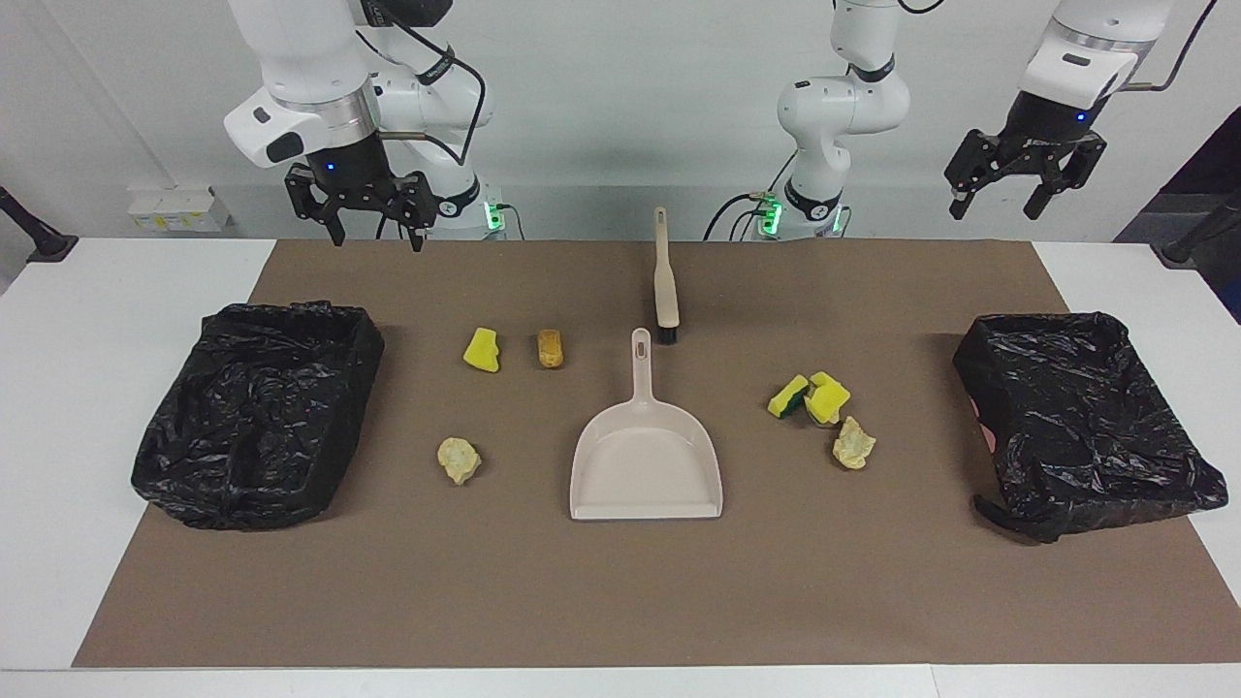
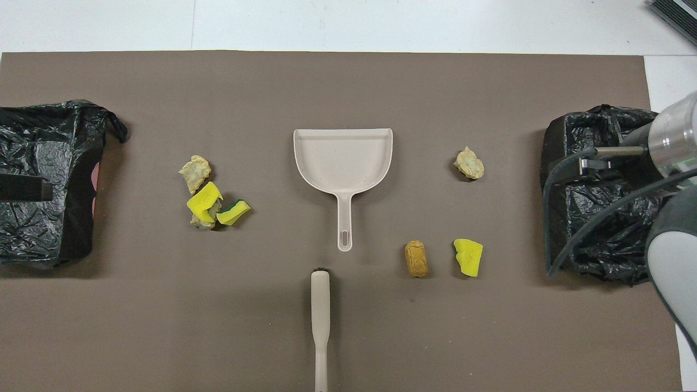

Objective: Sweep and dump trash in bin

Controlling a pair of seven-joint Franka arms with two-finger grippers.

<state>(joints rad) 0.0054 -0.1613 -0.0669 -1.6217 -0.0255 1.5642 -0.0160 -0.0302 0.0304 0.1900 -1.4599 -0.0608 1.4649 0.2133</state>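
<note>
The trash lies on the brown mat [image 1: 620, 591]. A yellow sponge [image 1: 482, 349], an orange-brown lump [image 1: 550, 348] and a pale lump [image 1: 458, 460] lie toward the right arm's end. A green-backed sponge [image 1: 787, 396], a yellow sponge [image 1: 827, 396] and a pale lump [image 1: 853, 443] cluster toward the left arm's end, with another pale lump partly hidden under the sponge. My right gripper [image 1: 378, 237] hangs open and empty high over the right arm's end. My left gripper [image 1: 997, 208] hangs open and empty, high over the left arm's end.
A beige dustpan [image 1: 645, 465] lies mid-mat, handle toward the robots. A beige brush [image 1: 665, 281] lies nearer to the robots, bristles by the handle. Black-bagged bins stand at the right arm's end [image 1: 257, 412] and the left arm's end [image 1: 1081, 417].
</note>
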